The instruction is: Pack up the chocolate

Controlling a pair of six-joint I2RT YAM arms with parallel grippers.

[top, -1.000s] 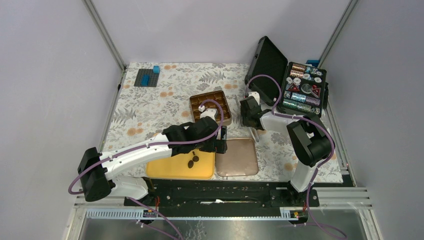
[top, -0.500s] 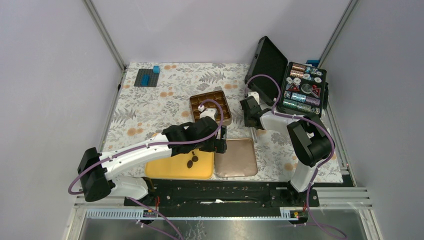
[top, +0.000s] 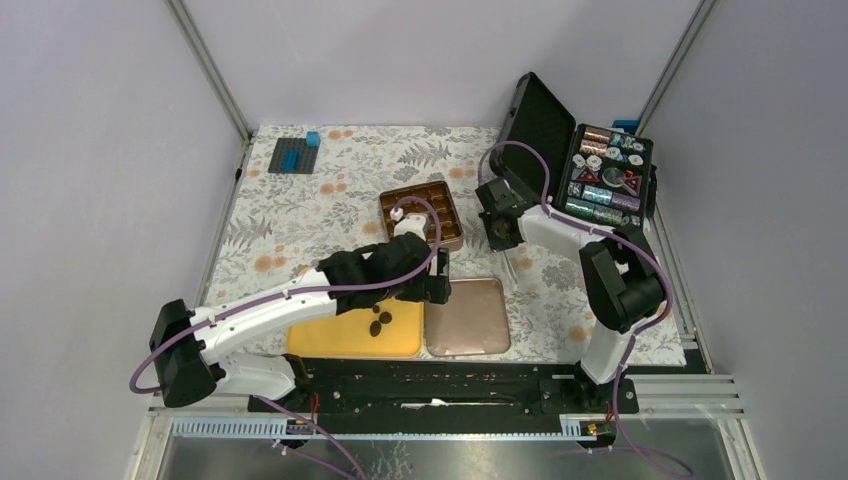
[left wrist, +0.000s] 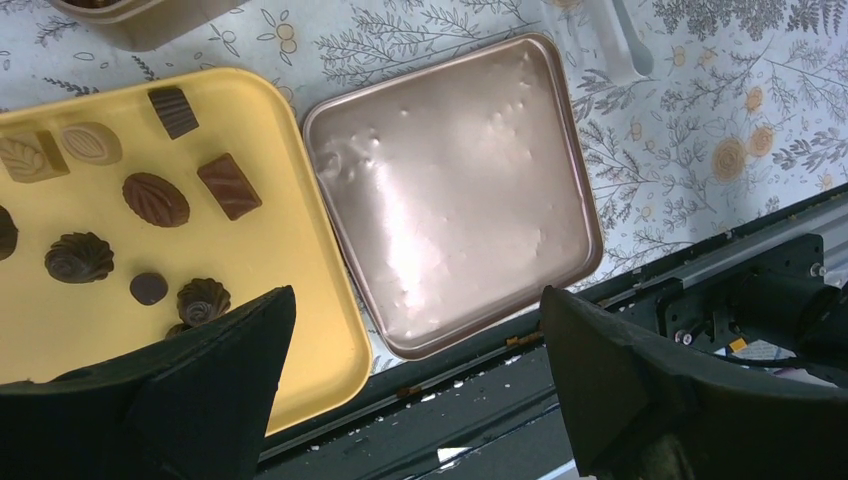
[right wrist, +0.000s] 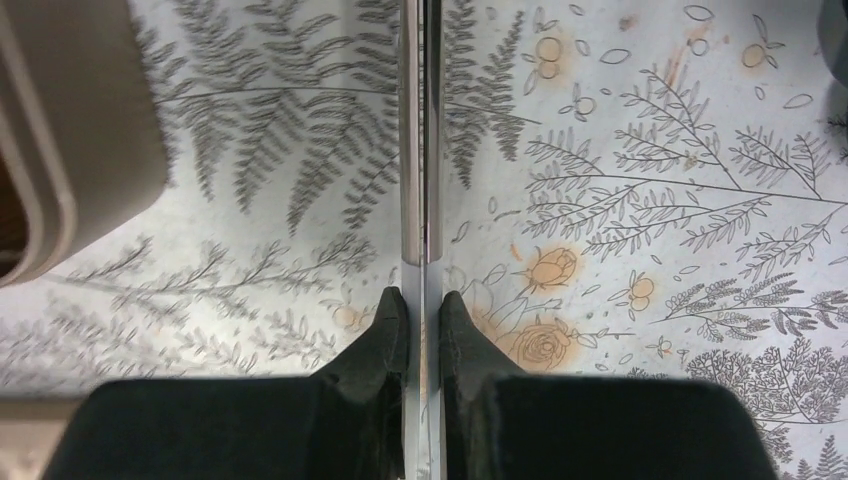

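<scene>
Right wrist shows right pincer (right wrist: 422, 298) clenched on tongs (right wrist: 409, 130), now pulled back; released left pincer (left wrist: 410, 310) hovers, chocolate (left wrist: 155, 198) at its left, unpacked.

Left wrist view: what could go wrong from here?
1. The chocolate pieces lie close together on the yellow tray. The open left gripper may knock neighbours when closing on one.
2. The right gripper pinches a thin metal tool between its fingertips, so it could twist or slip.
3. The rose-gold lid sits right beside the tray and could get shoved.
</scene>
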